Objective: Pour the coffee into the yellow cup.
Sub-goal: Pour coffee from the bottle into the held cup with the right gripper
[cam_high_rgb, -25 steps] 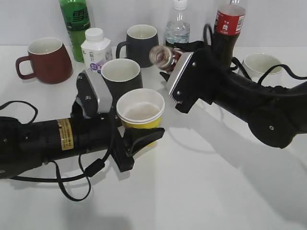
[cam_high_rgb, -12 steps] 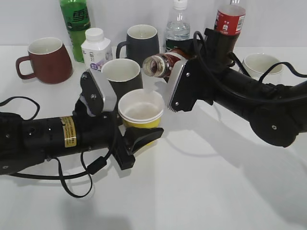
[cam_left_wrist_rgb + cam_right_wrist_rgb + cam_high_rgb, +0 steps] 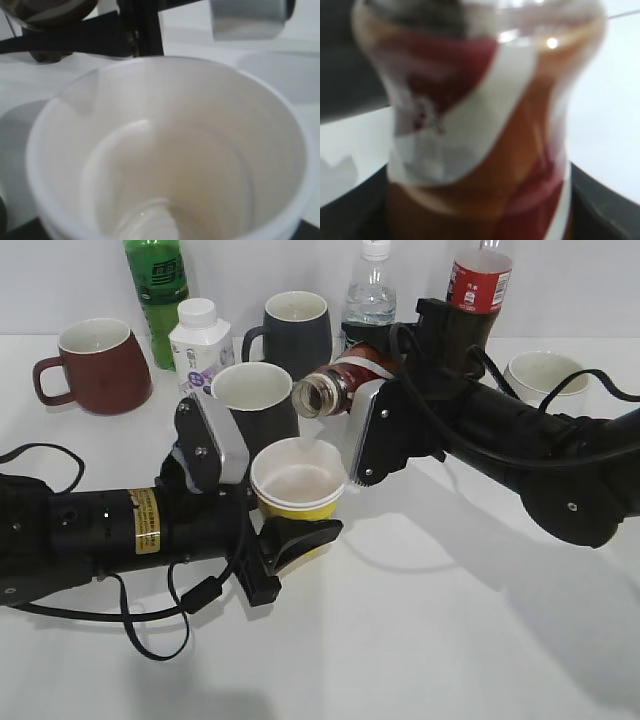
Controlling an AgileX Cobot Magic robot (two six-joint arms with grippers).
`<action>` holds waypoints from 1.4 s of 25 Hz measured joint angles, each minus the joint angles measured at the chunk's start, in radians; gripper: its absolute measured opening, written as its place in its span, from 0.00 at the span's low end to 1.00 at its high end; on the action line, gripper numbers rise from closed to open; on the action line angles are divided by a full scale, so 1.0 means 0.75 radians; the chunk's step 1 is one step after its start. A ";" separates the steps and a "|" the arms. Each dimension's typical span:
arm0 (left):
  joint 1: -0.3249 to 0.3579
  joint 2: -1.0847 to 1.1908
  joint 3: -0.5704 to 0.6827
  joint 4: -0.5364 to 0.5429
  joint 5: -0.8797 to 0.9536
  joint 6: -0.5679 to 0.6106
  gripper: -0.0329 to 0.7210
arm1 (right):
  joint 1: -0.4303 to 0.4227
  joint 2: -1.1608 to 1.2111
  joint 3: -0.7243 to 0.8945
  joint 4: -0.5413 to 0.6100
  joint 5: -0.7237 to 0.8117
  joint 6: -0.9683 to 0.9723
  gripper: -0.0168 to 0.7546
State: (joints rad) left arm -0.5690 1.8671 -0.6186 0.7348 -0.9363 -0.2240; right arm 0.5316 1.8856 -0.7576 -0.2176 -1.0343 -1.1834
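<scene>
The yellow cup [image 3: 298, 483], white inside, is held off the table in my left gripper [image 3: 290, 525], which is shut on its lower wall. Its white inside fills the left wrist view [image 3: 170, 160], and I see no coffee in it. My right gripper [image 3: 365, 390] is shut on an open coffee bottle [image 3: 335, 385] with a red and white label. The bottle lies almost level, its mouth pointing left just above and behind the cup's far rim. The bottle fills the right wrist view [image 3: 480, 125], with brown liquid inside.
Behind the cup stand a dark mug [image 3: 254, 397], a second dark mug [image 3: 296, 327], a red mug [image 3: 95, 365], a white bottle [image 3: 200, 340], a green bottle [image 3: 157, 290], a water bottle [image 3: 371, 295], a cola bottle [image 3: 478, 285] and a white cup [image 3: 543, 375].
My right gripper has moved left and tipped the bottle closer to level, its mouth now nearer the cup. My left gripper has barely moved the cup.
</scene>
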 joint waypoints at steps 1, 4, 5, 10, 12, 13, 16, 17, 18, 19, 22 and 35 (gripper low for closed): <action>-0.001 0.000 0.000 0.000 0.000 0.000 0.62 | 0.000 0.000 0.000 -0.001 0.000 -0.015 0.67; -0.001 0.000 0.000 0.001 0.000 0.000 0.61 | 0.000 0.000 0.000 -0.004 -0.001 -0.051 0.67; -0.001 0.000 0.000 0.001 0.000 0.000 0.61 | 0.000 0.000 0.000 -0.004 -0.003 -0.065 0.67; -0.001 0.000 0.000 0.004 0.000 0.000 0.61 | 0.000 0.000 0.000 -0.005 -0.003 -0.104 0.67; -0.001 0.000 0.000 0.004 0.000 0.000 0.61 | 0.000 0.000 0.000 -0.009 -0.003 -0.107 0.67; -0.001 0.000 0.000 0.004 0.000 0.000 0.61 | 0.000 0.000 0.000 -0.010 -0.003 -0.112 0.67; -0.001 0.000 0.000 0.004 0.000 0.000 0.61 | 0.000 0.000 0.000 -0.012 -0.004 -0.138 0.67; -0.001 0.000 0.000 0.006 0.000 0.000 0.61 | 0.000 0.000 0.000 -0.012 -0.004 -0.143 0.67; -0.001 0.000 0.000 0.009 0.000 0.000 0.61 | 0.000 0.000 0.000 -0.012 -0.004 -0.146 0.67; -0.001 0.000 0.000 0.015 0.000 0.000 0.61 | 0.000 0.000 0.000 -0.012 -0.004 -0.148 0.67; -0.001 0.000 0.000 0.041 0.000 0.000 0.61 | 0.000 0.000 0.000 -0.012 -0.004 -0.150 0.67; -0.001 0.000 0.000 0.065 0.000 0.000 0.61 | 0.000 0.000 0.000 -0.014 -0.004 -0.165 0.67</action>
State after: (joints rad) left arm -0.5698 1.8671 -0.6186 0.7835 -0.9363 -0.2240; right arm 0.5316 1.8856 -0.7576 -0.2278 -1.0374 -1.3071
